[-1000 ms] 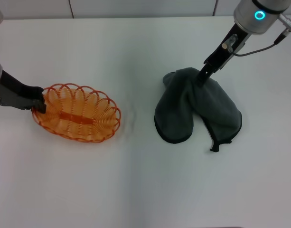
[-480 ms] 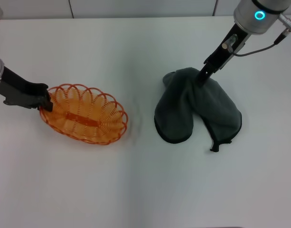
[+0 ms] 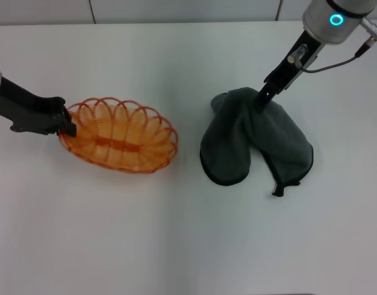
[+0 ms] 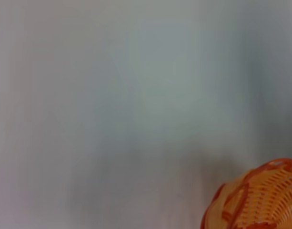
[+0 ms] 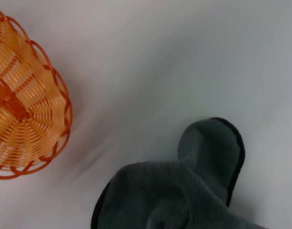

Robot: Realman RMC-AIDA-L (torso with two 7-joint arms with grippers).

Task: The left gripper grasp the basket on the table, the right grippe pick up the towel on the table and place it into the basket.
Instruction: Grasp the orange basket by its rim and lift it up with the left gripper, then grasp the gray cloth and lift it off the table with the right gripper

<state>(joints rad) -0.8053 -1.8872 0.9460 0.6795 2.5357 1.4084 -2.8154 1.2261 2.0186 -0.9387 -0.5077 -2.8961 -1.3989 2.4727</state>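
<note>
The towel (image 3: 256,138) lies rumpled on the table (image 3: 188,246) right of centre, pinched at its far edge by the right grippe (image 3: 261,101) — well apart, the basket (image 3: 120,135) (left) is clamped at its rim by the left gripper (image 3: 68,123).

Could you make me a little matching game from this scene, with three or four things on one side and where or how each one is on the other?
Things:
1. basket
2. towel
3. left gripper
4. right gripper

States:
A. pinching the top of the grey cloth
B. orange, empty
C. clamped on the wire rim
D. draped in two lobes on the table

Pairs: 1-B, 2-D, 3-C, 4-A
</note>
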